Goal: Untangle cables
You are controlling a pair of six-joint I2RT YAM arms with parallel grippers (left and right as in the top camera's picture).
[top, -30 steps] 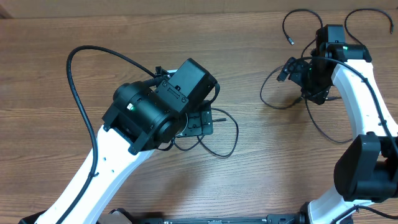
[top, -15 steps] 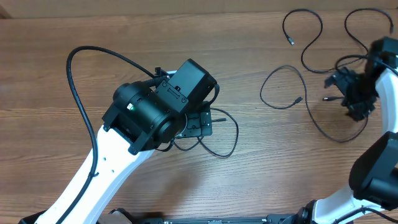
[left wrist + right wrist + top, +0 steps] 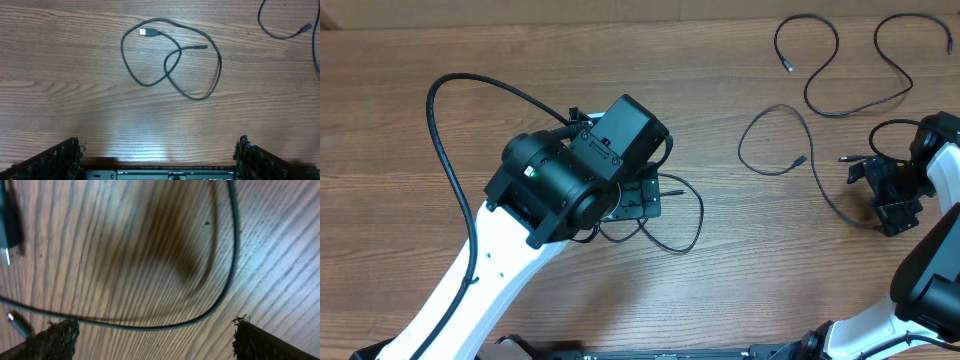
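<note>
Left gripper [image 3: 159, 156] and right gripper [image 3: 888, 198] are open, empty; limp, light USB cable [image 3: 167, 70] is best pinched near its crossover.

The left arm [image 3: 560, 180] hides most of the looped cable [image 3: 702, 215] overhead.

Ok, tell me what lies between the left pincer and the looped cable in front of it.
Only bare table, seen in the left wrist view, between left pincer and looped cable.
</note>
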